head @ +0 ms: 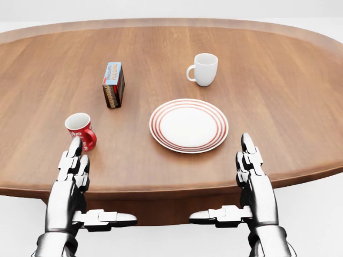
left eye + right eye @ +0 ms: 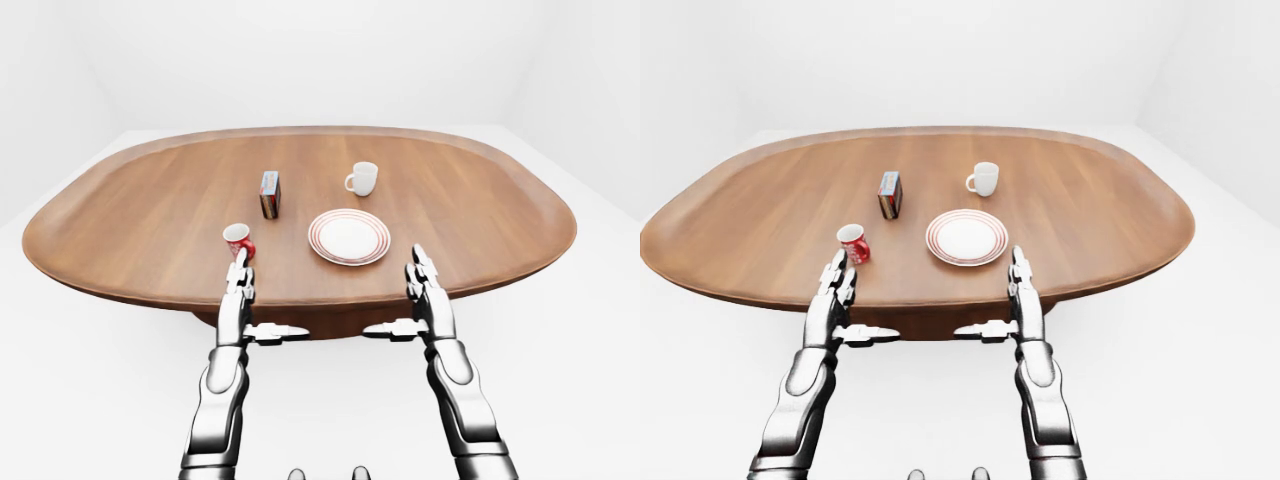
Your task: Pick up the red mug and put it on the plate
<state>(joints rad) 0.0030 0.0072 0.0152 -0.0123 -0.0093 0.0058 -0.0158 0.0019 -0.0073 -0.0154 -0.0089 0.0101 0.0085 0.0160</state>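
The small red ceramic mug (image 1: 80,130) with a white inside is seen upright on the large oval wooden table (image 1: 289,107), at the left of the head view and near the table's lower edge. It is held by nothing. Just below it, the silver five-finger left hand (image 1: 71,184) is raised with its fingers stretched straight toward the mug and its thumb turned out to the right; the fingertips (image 1: 75,145) overlap the mug's lower edge in this view, but whether they touch it cannot be told. The hand is spread wide and nothing is gripped.

Above and to the right of the mug, a small dark rectangular box (image 1: 113,84) with a blue top and printed sides is stood on the table, well apart from the mug. Further right, near the middle of the view, a round white plate (image 1: 188,125) with red rings round its rim is laid flat and bare. A white ceramic cup (image 1: 203,69) with its handle to the left is placed above the plate.

At the right, the silver right hand (image 1: 252,184) is likewise spread, thumb pointed left, below the plate's right rim, with nothing held.
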